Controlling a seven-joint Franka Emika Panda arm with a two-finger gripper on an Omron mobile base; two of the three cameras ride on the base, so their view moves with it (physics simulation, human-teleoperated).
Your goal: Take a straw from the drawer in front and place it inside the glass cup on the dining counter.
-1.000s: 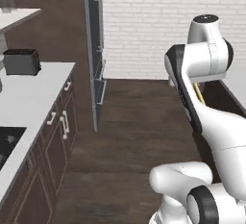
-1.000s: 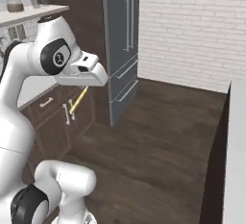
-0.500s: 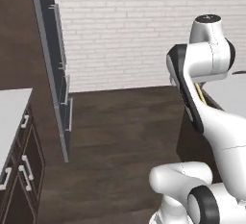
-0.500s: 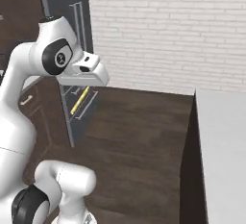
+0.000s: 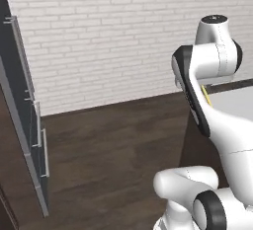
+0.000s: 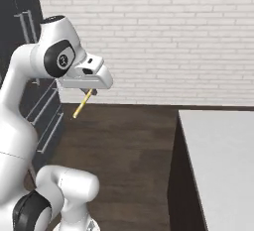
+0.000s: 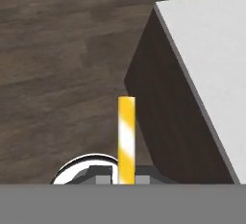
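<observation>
My gripper (image 6: 91,92) hangs high over the dark wooden floor, shut on the straw (image 6: 82,104), a thin yellow stick slanting down and to the left from the fingers. In the hand view the straw (image 7: 126,139) rises straight up from the bottom, yellow with pale bands. A sliver of the straw (image 5: 205,95) peeks from behind the arm in the left base view. The dining counter (image 6: 223,155) is a flat white top on a dark brown base, low on the right; its corner (image 7: 202,50) lies to the right of the straw. The drawer and the glass cup are out of view.
A white brick wall (image 5: 113,36) closes the far side. A tall dark fridge with long metal handles (image 5: 29,125) stands at the left edge, also seen in the right base view (image 6: 25,41). Dark wooden floor (image 6: 124,145) stretches between the fridge and the dining counter.
The whole scene has slid left in both base views, so the base has turned: the kitchen counter and cabinets are gone and the dining counter has come in. The straw stays gripped.
</observation>
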